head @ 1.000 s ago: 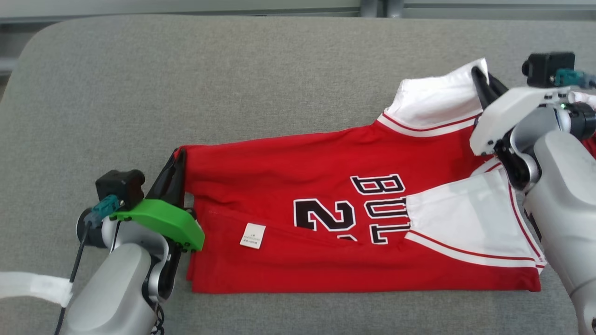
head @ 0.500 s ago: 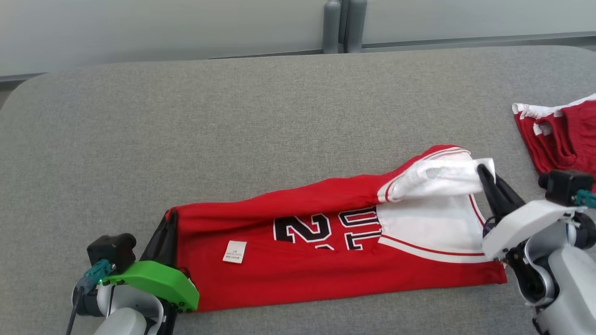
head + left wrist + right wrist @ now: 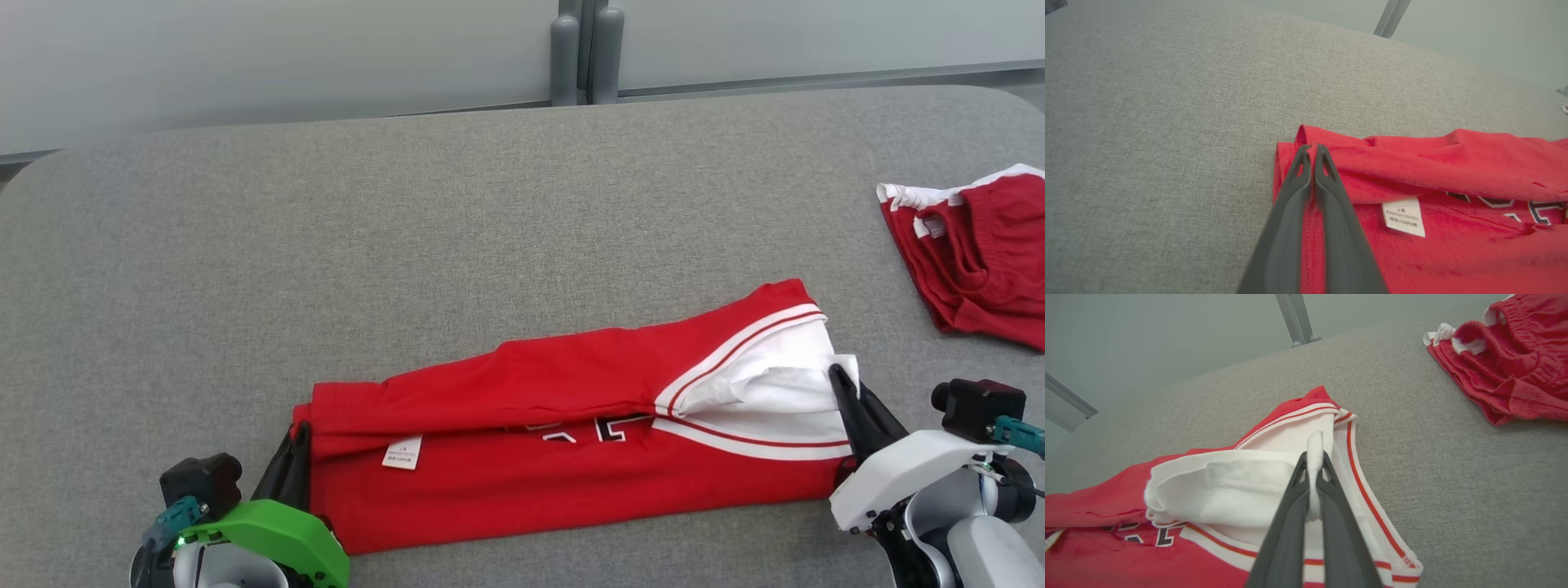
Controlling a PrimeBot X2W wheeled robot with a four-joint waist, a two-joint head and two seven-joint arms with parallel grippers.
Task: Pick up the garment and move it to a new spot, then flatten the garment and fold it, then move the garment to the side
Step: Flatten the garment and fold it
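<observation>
Head view: red jersey with white trim (image 3: 571,482) lies half-folded by the grey padded table's (image 3: 408,245) front edge, long axis left-to-right, hem left, white sleeves right. Left gripper (image 3: 300,433) pinches the hem corner, right gripper (image 3: 841,384) a white edge, perhaps thinly; a slip there would skew the fold.

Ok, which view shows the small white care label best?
Left wrist view: the small white care label on the red jersey is close, printed lines visible. Head view shows it tiny, unreadable. Right wrist view: maybe a pale sliver at frame edge.
</observation>
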